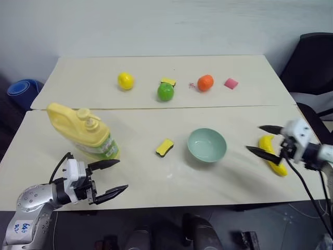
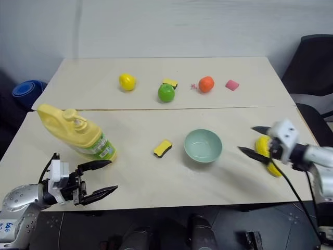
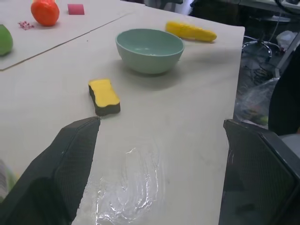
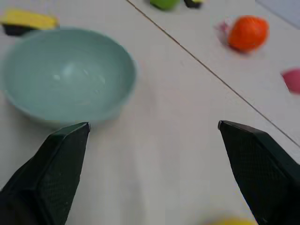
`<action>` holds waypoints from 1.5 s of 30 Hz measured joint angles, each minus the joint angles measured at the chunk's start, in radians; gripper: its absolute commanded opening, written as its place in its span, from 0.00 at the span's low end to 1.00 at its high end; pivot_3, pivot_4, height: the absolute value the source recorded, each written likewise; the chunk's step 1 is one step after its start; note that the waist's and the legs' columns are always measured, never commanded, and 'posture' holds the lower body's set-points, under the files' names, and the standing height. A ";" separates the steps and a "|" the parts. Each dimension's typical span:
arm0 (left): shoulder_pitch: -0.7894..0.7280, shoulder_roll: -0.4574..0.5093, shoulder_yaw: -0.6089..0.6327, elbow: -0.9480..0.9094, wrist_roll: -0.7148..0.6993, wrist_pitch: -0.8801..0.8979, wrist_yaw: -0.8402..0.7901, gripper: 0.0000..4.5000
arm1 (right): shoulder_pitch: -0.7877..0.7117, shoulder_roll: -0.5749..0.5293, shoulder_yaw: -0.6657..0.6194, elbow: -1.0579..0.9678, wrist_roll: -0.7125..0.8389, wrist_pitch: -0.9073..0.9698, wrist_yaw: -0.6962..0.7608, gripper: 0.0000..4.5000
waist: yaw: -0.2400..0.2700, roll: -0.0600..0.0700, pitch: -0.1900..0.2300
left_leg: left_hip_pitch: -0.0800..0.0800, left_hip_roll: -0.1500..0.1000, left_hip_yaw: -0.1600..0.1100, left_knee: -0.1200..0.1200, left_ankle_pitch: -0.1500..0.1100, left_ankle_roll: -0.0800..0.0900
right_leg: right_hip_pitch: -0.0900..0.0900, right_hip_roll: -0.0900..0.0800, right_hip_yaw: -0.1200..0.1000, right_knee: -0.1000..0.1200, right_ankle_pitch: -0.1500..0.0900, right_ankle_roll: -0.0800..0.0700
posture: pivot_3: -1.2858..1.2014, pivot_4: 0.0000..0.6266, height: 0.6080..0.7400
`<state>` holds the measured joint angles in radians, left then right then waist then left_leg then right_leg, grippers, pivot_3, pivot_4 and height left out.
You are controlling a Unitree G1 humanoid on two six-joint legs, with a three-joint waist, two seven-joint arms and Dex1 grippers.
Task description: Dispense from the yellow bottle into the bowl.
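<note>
Hovering wide open at the desk's [image 1: 156, 187] near edge, left claw [image 1: 111, 183] sits just beside the yellow bottle [image 1: 83, 133], likely lined up to grab. Bowl [image 1: 207, 144] centre-right, empty. Right claw [image 1: 269, 141] spread, holding nothing, near banana [image 1: 271, 153].

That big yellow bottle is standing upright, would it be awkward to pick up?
Probably. The yellow bottle is bulky and upright, so a nudge may tip it flat. Its smooth plastic could slip between thin fingers, and it looks fairly full, hence likely heavy. The side handle seems the safest hold.
</note>
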<state>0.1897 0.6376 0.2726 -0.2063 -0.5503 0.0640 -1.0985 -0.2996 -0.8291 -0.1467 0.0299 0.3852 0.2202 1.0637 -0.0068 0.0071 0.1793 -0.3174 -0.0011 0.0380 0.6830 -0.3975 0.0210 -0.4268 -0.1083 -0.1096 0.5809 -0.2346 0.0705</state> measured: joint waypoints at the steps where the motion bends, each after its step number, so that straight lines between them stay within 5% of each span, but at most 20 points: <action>1: -0.002 -0.004 0.002 0.005 0.001 -0.003 0.007 1.00 | -0.035 0.039 0.053 -0.066 0.014 0.066 -0.017 0.99 | 0.001 0.000 0.000 | 0.000 0.000 -0.001 0.000 0.000 0.000 | -0.001 0.000 -0.001 0.000 0.000 -0.001 | 0.52 0.24 1.00; 8: 0.067 -0.005 0.045 0.025 0.008 -0.022 0.029 1.00 | -0.272 0.384 0.490 -0.095 -0.170 0.361 -0.218 0.99 | 0.005 0.000 0.000 | -0.004 -0.003 -0.002 0.001 0.001 0.000 | -0.004 -0.002 -0.003 0.004 -0.001 -0.002 | 0.52 0.24 1.00; 13: 0.085 -0.008 0.073 0.016 0.007 -0.031 0.045 1.00 | -0.459 0.583 0.636 0.119 -0.349 0.414 -0.395 0.99 | 0.001 -0.003 -0.002 | -0.004 -0.003 -0.003 0.001 0.001 0.001 | -0.003 -0.003 -0.005 0.005 -0.001 -0.002 | 0.52 0.24 1.00; 17: 0.102 -0.015 0.076 0.010 0.007 -0.033 0.059 1.00 | -0.523 0.623 0.705 0.333 -0.445 0.425 -0.417 0.99 | 0.001 -0.004 -0.002 | -0.005 -0.004 -0.003 0.001 0.001 0.001 | -0.003 -0.003 -0.007 0.004 -0.001 -0.002 | 0.52 0.24 1.00; 26: 0.099 -0.017 0.081 -0.017 0.006 -0.034 0.065 1.00 | -0.552 0.583 0.740 0.273 -0.482 0.472 -0.272 0.50 | -0.023 -0.005 -0.003 | -0.003 -0.003 -0.002 0.001 0.001 0.001 | -0.002 -0.004 -0.010 0.005 -0.001 -0.002 | 0.52 0.24 1.00; 32: 0.067 -0.030 0.080 -0.015 0.006 -0.043 0.073 1.00 | -0.494 0.541 0.673 0.150 -0.443 0.450 -0.217 0.25 | -0.021 -0.005 -0.003 | -0.004 -0.003 -0.003 0.001 0.001 0.001 | -0.002 -0.003 -0.011 0.004 -0.001 -0.002 | 0.52 0.24 1.00; 36: 0.029 -0.031 0.065 -0.015 0.003 -0.040 0.067 1.00 | -0.413 0.507 0.467 -0.051 -0.258 0.453 -0.147 0.25 | -0.019 -0.004 -0.002 | -0.005 -0.003 -0.003 0.001 0.001 0.001 | -0.002 -0.003 -0.011 0.003 0.000 -0.001 | 0.52 0.24 1.00; 41: -0.007 -0.030 0.032 -0.016 0.001 -0.018 0.057 1.00 | -0.346 0.254 0.166 -0.162 -0.149 0.404 -0.102 0.25 | 0.004 -0.004 -0.003 | -0.004 -0.003 -0.003 0.001 -0.001 0.003 | -0.001 -0.004 -0.012 0.000 0.000 -0.001 | 0.52 0.24 1.00; 45: -0.042 -0.031 -0.006 -0.016 0.003 -0.003 0.060 1.00 | -0.195 0.023 -0.002 0.006 -0.199 0.277 -0.119 0.25 | 0.017 -0.004 -0.003 | -0.004 -0.004 -0.001 0.001 -0.001 0.004 | 0.000 -0.004 -0.011 -0.002 0.000 0.000 | 0.52 0.24 1.00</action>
<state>0.1476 0.6064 0.2663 -0.2226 -0.5472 0.0613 -1.0383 -0.4948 -0.8066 -0.1487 0.0357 0.1859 0.4968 0.9451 0.0102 0.0028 0.1766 -0.3218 -0.0048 0.0372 0.6836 -0.3987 0.0249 -0.4270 -0.1123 -0.1205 0.5793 -0.2345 0.0703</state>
